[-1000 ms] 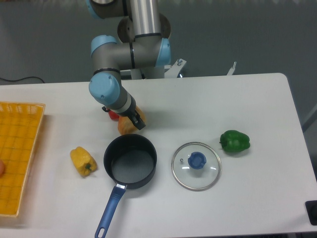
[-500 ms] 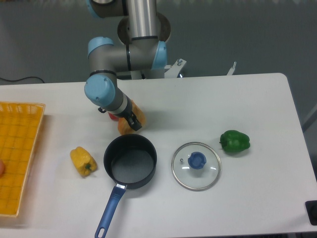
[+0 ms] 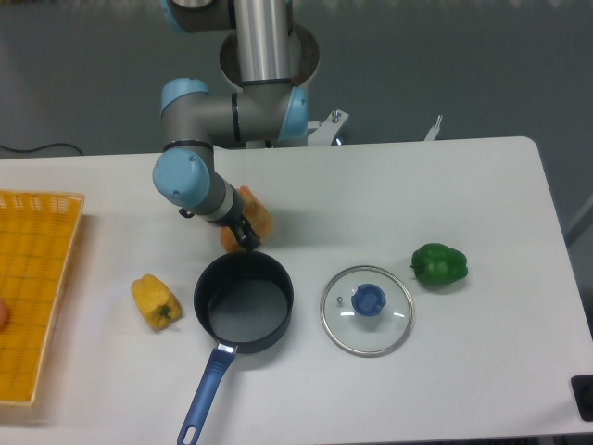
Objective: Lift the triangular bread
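A: Where is the triangular bread (image 3: 254,215)?
B: On the white table (image 3: 445,185), left of the middle and toward the far side. It is an orange-golden wedge, partly covered by the arm's wrist, and it sits just behind the far rim of the pot.

A: And the gripper (image 3: 243,234)?
B: It hangs right at the bread, dark fingers pointing down to the near right. The fingers are too small and too hidden to say whether they are spread, clenched, or gripping the bread. I cannot tell.

A: Count the other things for me.
B: One dark saucepan (image 3: 245,300) with a blue handle pointing toward the near left. One glass lid (image 3: 367,310) with a blue knob, lying flat just right of the pan and apart from it. One green bell pepper (image 3: 439,264) further right. One yellow bell pepper (image 3: 155,301) left of the pan. One yellow basket (image 3: 37,278) at the left edge of the table.

A: Any more bread?
B: Just the one piece shows.
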Controlling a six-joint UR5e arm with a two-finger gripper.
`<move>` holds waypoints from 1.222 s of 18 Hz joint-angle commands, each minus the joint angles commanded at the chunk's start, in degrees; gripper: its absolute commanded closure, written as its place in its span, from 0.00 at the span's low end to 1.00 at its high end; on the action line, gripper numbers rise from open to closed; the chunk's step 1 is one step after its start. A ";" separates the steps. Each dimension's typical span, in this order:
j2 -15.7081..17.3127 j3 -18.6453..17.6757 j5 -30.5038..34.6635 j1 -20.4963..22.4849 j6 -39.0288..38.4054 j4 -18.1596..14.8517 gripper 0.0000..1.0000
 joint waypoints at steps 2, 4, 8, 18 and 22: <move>0.09 0.00 0.00 0.00 0.00 0.00 0.10; 0.09 0.00 0.00 0.00 0.00 0.00 0.10; 0.09 0.00 0.00 0.00 0.00 0.00 0.10; 0.09 0.00 0.00 0.00 0.00 0.00 0.10; 0.09 0.00 0.00 0.00 0.00 0.00 0.10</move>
